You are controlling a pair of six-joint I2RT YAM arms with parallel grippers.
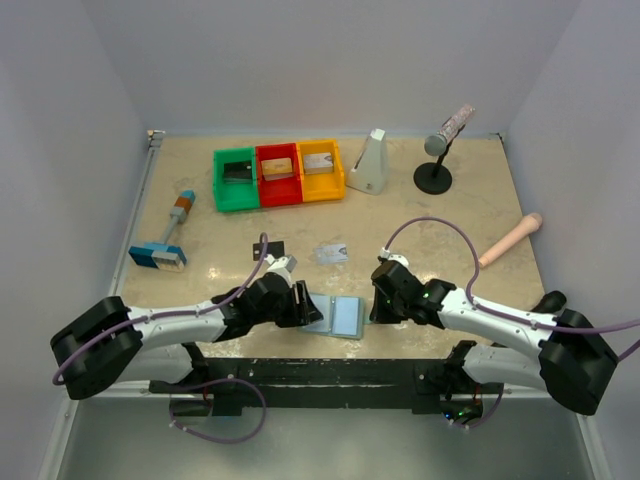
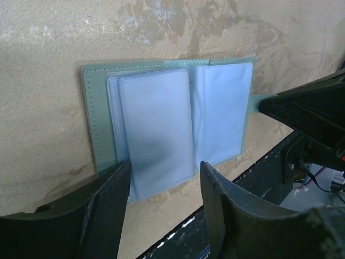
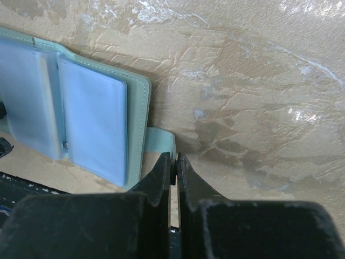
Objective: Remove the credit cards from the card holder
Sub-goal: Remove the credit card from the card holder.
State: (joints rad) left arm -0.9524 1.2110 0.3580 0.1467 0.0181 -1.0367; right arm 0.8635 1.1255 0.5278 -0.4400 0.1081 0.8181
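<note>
Card holder [image 1: 338, 316] is lying opened flat at the near edge of the table [image 1: 450, 220], pale blue pocket pages facing up, between my two claws.

My left gripper [image 1: 305, 305] is standing released, jaws well apart. Its fingers [image 2: 108, 205] are straddling the near edge of the loose pocket pages, one at the near left corner, the other at about the middle fold. I cannot tell whether either pad is touching the pages.

My right gripper [image 3: 173, 162] is sitting clenched, jaws pressed together. The tips are meeting the snap tab [image 3: 161, 141] that is sticking out from the holder's right edge. The tab is pinched between them.

Two credit cards are lying on the table just beyond the holder: a black card [image 1: 272, 247] beyond my left claw, and a silver-grey card [image 1: 331, 252] to its right, the two apart from each other.

A green bin [image 1: 236, 179], red bin [image 1: 277, 174] and yellow bin [image 1: 320, 169] are standing side by side at the far side, each holding a small flat item I cannot identify.
</note>
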